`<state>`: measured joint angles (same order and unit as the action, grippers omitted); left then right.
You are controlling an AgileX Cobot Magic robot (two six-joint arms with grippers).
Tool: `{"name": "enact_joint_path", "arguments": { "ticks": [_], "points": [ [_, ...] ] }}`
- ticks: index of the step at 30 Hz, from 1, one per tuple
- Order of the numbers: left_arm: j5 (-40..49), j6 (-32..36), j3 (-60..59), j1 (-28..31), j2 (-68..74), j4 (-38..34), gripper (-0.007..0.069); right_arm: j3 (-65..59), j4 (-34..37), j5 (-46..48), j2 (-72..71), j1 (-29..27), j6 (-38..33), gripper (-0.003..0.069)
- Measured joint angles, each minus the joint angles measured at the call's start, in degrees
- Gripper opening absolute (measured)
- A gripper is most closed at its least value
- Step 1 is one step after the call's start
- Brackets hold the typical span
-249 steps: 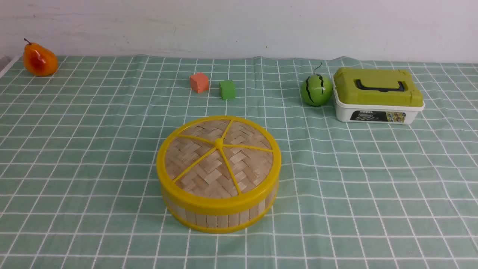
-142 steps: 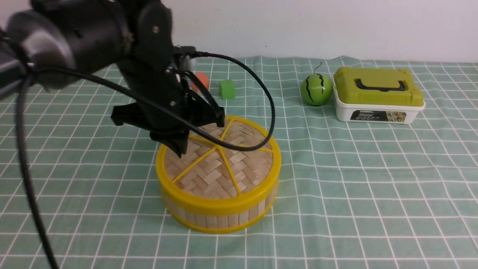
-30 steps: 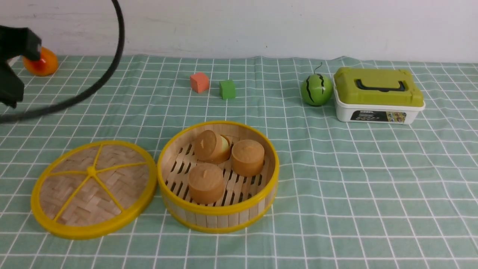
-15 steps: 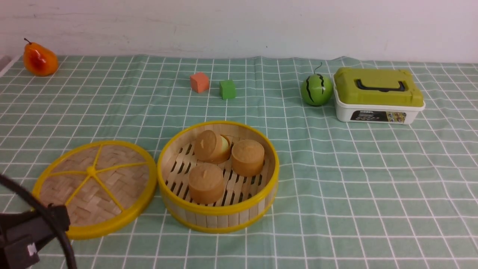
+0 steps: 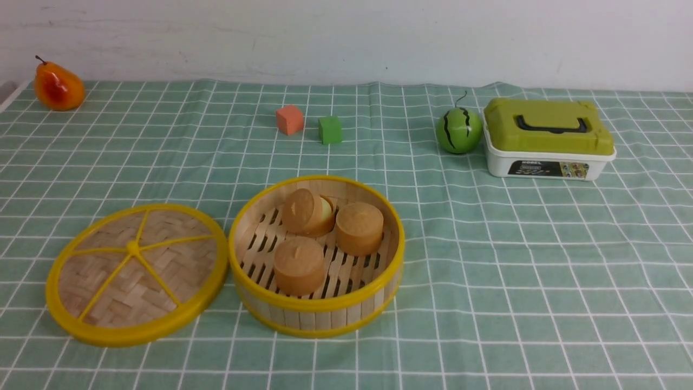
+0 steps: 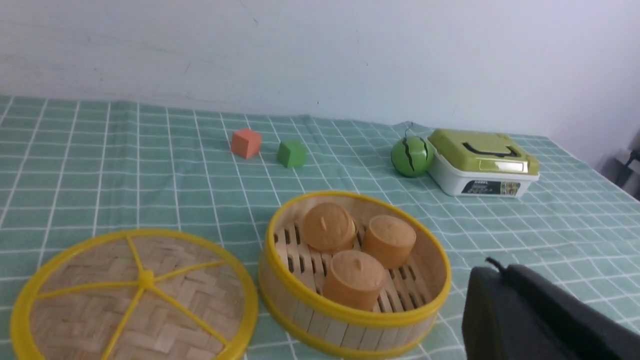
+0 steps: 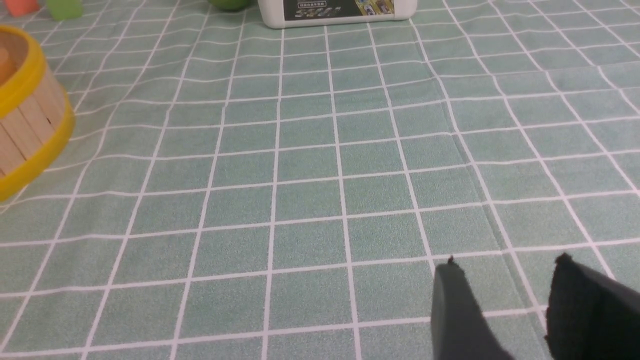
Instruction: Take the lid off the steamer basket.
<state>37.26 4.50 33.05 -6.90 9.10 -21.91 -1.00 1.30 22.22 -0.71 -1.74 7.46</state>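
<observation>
The lid [image 5: 135, 273] lies flat on the checked cloth [image 5: 514, 260], knob side up, to the left of the basket [image 5: 316, 311]; its yellow rim sits close against the basket's wall, and whether the two touch I cannot tell. The basket stands open near the middle of the cloth; three brown buns [image 5: 299, 265] sit on its slatted floor, two upright and one tipped on edge toward the far wall.

Bare cloth stretches to the right of the basket and in front of it. Toward the back, an orange cube [image 5: 289, 119] and a green cube [image 5: 329, 130] sit just beside each other; further right a toy watermelon [image 5: 459, 130] is just beside a white box [image 5: 547, 141] with a green top; a pear [image 5: 57, 86] stands at the far left corner.

The right gripper [image 7: 506, 272] hangs over bare cloth well to the right of the basket; its fingers [image 7: 460, 310] stand apart with nothing between them. The left gripper [image 6: 525, 305] shows only as a dark mass in its own wrist view; it is closed.
</observation>
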Motion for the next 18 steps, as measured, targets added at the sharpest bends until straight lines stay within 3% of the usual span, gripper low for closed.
{"name": "enact_joint_path", "arguments": {
  "ticks": [7,18],
  "points": [
    [3.3,0.0,-5.0,0.0,0.1,0.4,-0.0013,0.0,0.0,0.0,0.0,0.0,0.0,0.0242],
    [2.8,0.2,-8.3,0.0,0.1,7.9,-0.0013,0.0,0.0,0.0,0.0,0.0,0.0,0.0242]
  ]
}}
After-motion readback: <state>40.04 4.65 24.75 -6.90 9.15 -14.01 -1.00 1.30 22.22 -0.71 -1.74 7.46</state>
